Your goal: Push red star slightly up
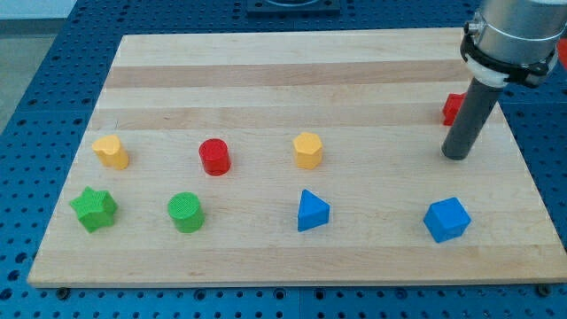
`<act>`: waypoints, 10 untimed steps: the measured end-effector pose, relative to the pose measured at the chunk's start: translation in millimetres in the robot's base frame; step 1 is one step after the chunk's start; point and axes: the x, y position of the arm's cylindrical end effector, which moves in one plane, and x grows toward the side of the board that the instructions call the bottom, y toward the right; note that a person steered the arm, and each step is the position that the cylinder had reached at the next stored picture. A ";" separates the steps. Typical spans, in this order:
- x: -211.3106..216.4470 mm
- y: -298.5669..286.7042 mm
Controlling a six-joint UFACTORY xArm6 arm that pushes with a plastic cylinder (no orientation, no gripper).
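The red star (453,108) lies near the board's right edge, mostly hidden behind the dark rod; only its left part shows. My tip (455,156) rests on the board just below the red star, slightly toward the view's bottom. The rod rises up and to the right to the arm's silver collar (509,40).
A yellow block (112,151), a red cylinder (214,157) and a yellow hexagon (307,150) stand in a middle row. A green star (94,209), a green cylinder (186,212), a blue triangle (312,211) and a blue cube (446,219) stand in the lower row on the wooden board (266,71).
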 end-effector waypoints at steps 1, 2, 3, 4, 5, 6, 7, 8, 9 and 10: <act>-21.5 0.1; -28.2 8.3; -28.2 15.1; -28.2 18.1; -29.1 18.1; -42.4 18.1; -58.2 18.1; -71.6 18.1; -80.7 18.1; -83.9 18.1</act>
